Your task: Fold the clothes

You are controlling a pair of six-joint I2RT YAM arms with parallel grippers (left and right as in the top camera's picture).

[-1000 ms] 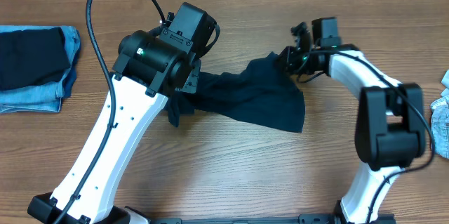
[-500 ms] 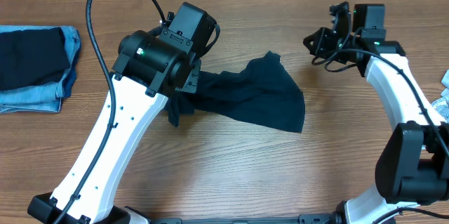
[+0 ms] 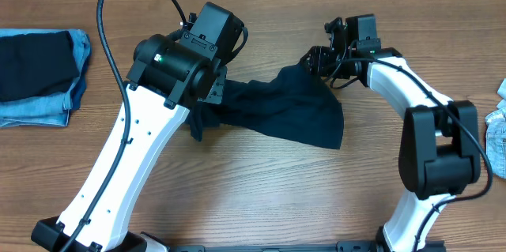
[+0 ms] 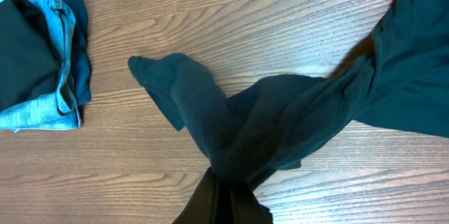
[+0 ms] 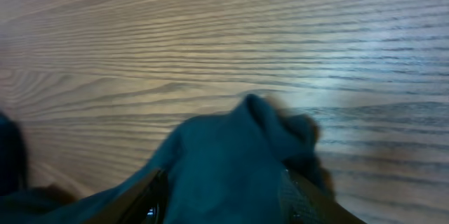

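My left gripper (image 4: 223, 201) is clamped shut on the navy shirt (image 3: 285, 114). In my left wrist view the cloth gathers into a tight bunch right where the jaws meet, and from there it fans upward and out to the right. One loose flap of it lies flat on the wooden counter (image 3: 261, 197) and points toward the upper left. From overhead my left wrist covers that gripper, so only the shirt spilling out from under it shows.

The shirt lies mid-counter as a rumpled dark sheet stretched between my two arms. It is narrow at my left gripper and widens toward the right, with its lower right edge lying on the wood.

My right gripper (image 5: 224, 194) sits at the shirt's upper right corner. Its fingers (image 5: 156, 194) stand well apart, one on each side of the peaked corner of cloth. The cloth fills the gap between them, but the jaws are not pinched together on it.

Well away at the counter's left end is a folded pile, a dark navy garment (image 3: 32, 62) lying on top of light blue denim (image 3: 49, 106). At the far right edge, beside my right arm, a piece of pale blue cloth (image 3: 496, 133) is cut off by the frame.
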